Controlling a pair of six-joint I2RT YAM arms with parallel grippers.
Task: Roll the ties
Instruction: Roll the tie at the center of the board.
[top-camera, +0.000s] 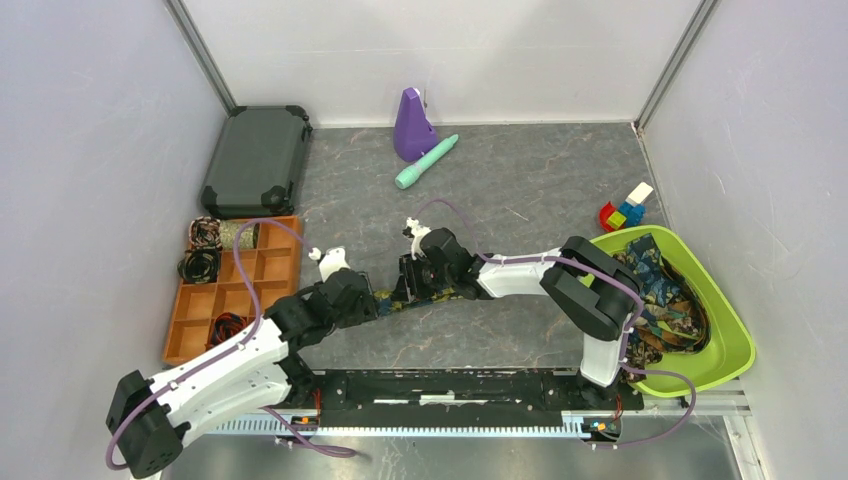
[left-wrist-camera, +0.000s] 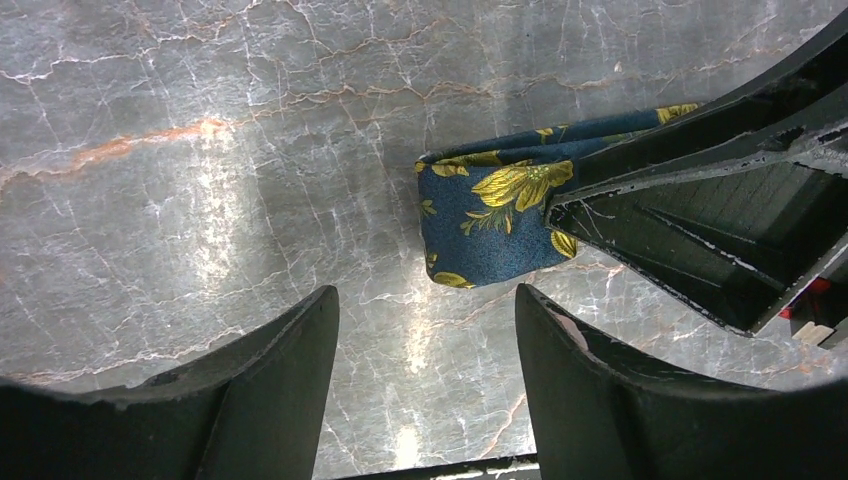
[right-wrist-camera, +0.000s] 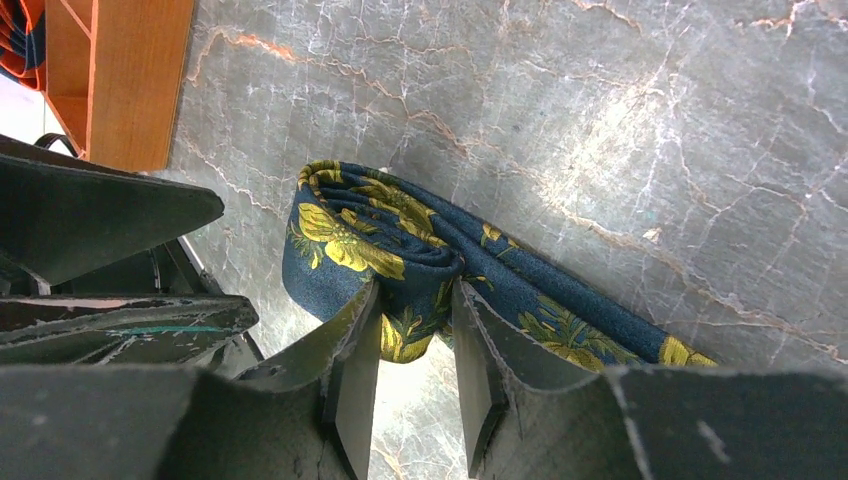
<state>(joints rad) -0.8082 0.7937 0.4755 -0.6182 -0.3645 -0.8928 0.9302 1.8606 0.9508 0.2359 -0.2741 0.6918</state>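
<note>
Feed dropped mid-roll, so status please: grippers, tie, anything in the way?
Left gripper open, empty, facing the tie. Right gripper shut on tie, end loosely folded over. Nothing in the way; orange tray sits off left.

From above, my left arm (top-camera: 300, 320) and right arm (top-camera: 530, 272) meet over the navy tie (top-camera: 386, 302), so only a scrap of it shows between them. The coils (top-camera: 200, 265) in the orange tray (top-camera: 283, 262) are too small for me to tell their patterns (the ties (top-camera: 665, 290) heaped in the green bin (top-camera: 735, 340) are mostly in plain view, only their left edge by that right arm). From my right wrist, the tie's strip is lost behind a finger (right-wrist-camera: 560, 400) of my right pincer (right-wrist-camera: 415, 305) and the tray is cut by the upper left corner; from my left wrist, the tie runs off behind that same pincer.
</note>
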